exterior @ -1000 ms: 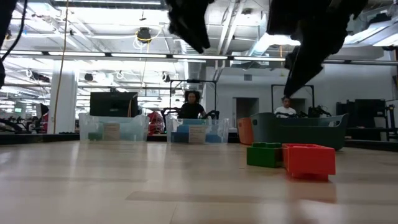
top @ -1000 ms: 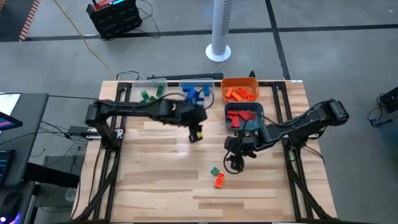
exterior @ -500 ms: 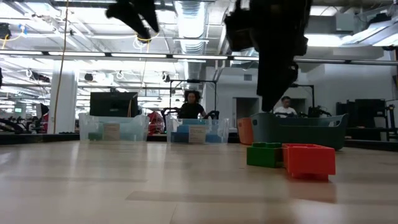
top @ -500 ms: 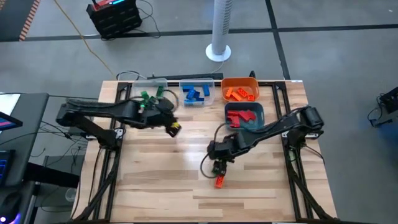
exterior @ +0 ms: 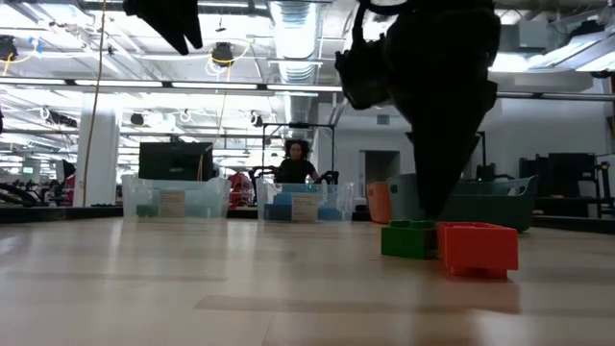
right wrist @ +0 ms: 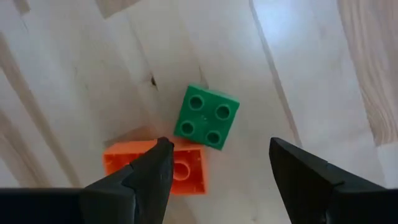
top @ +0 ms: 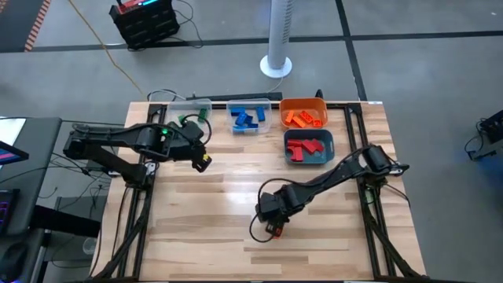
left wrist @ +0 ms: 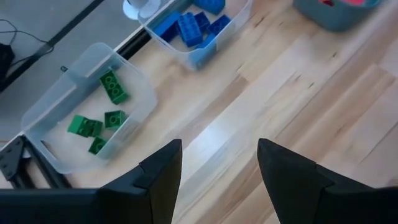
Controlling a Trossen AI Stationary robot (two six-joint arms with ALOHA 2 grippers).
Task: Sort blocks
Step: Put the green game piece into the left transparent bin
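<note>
The right gripper hung low over the wooden table, right above two blocks that sat alone on the bare wood. One was a green block with four round bumps on top, and the other was an orange block. The two blocks touched each other. The right gripper's jaws were wide open and held nothing, with the orange block partly hidden behind one dark finger. From the low view, the green block and the orange block sat side by side on the table under the dark arm. The left gripper was up in the air, near the clear bin at the far side of the table. Its jaws were open too, and nothing was between them. Inside that clear bin lay some green blocks. Next to it was another clear bin with blue blocks in it. In the high view, an orange bin held orange blocks, and a teal bin just beside it held red blocks. Far behind the table, a person sat in the room.
</note>
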